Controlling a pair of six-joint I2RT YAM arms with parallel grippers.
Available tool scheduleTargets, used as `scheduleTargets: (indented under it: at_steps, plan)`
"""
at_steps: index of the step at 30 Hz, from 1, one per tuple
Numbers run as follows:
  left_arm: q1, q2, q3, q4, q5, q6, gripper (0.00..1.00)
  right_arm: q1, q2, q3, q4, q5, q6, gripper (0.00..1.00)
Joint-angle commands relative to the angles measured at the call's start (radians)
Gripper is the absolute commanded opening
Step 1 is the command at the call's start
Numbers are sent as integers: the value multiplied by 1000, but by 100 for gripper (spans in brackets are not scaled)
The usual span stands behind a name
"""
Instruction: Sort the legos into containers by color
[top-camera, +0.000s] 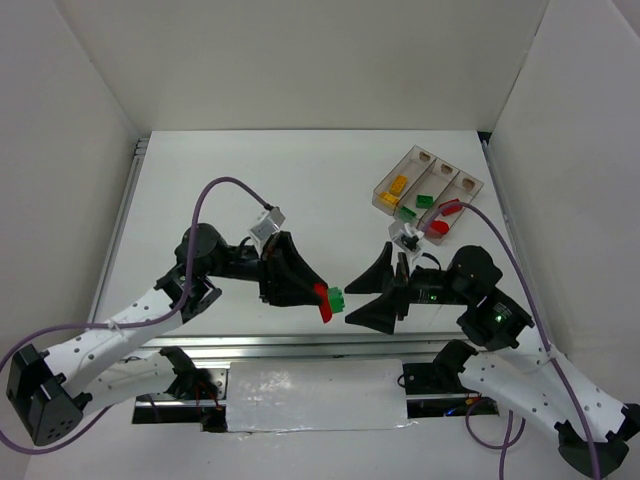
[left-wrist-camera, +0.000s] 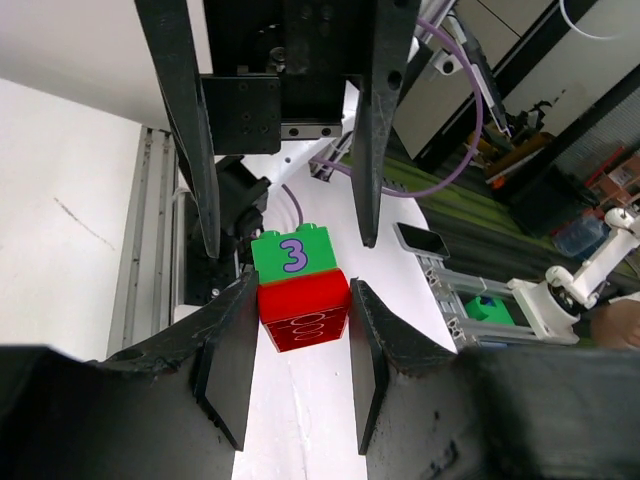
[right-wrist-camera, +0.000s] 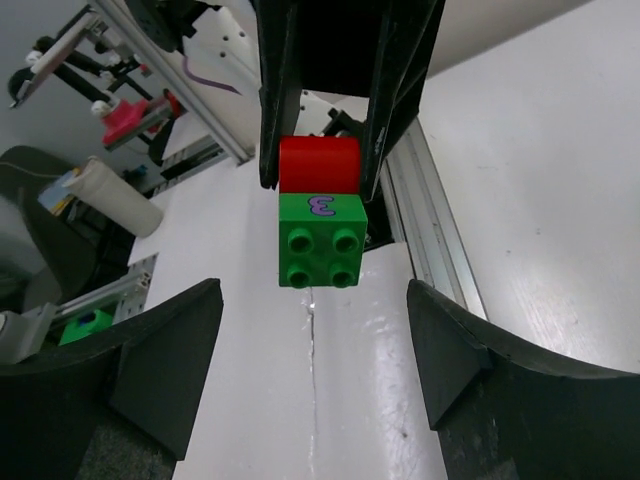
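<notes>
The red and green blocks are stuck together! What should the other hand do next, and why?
Probably the right gripper should ease forward and close on the green brick. The left gripper grips the red brick it is stuck to, and the right jaws stand open just short of it.

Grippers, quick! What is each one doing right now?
Left gripper: closed on the red brick, which has a green brick stuck on it.
Right gripper: open, holding nothing, facing the green brick.
</notes>
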Motion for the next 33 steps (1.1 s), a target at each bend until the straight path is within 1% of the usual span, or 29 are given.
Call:
scheduleTargets:
  at_steps: [1,2,3,7,8,10,11,12,13,15,17,21,26,31,32,33]
  plan:
    - [-7,-32,-11,126,60,-4,0,-3,46,-1,144,-80,60,81]
    - [-8,-32,-11,118,55,1,0,-3,59,-4,159,-99,76,80]
    - [-10,-32,-11,111,52,8,0,-3,85,-12,218,-116,108,77]
    - [-16,-20,-6,107,60,15,0,-3,124,-20,288,-119,153,75]
    - [-18,-17,-5,103,58,18,0,-2,129,-20,297,-116,159,67]
    - [-18,-15,-5,88,54,30,0,0,141,-15,320,-120,174,53]
    - [-19,-16,-3,81,49,35,0,3,145,-15,323,-119,177,39]
    - [-19,-20,0,71,46,48,0,3,153,-15,329,-122,180,31]
    - [-21,-21,0,51,39,53,0,1,155,-15,328,-125,177,14]
    - [-19,-26,9,7,29,79,0,1,159,-15,308,-122,167,0]
    - [-19,-32,18,-27,17,110,0,1,152,-27,302,-130,145,0]
    - [-18,-50,38,-154,-30,174,0,0,110,-59,262,-116,70,0]
    - [-18,-81,38,-202,-81,203,0,-20,41,-80,198,-67,9,0]
    - [-15,-99,29,-228,-116,209,0,-81,23,-84,167,-45,-7,0]
    - [-15,-102,28,-236,-118,211,0,-95,24,-84,134,-41,-16,0]
    - [-15,-105,31,-248,-139,212,0,-107,27,-83,115,20,-19,0]
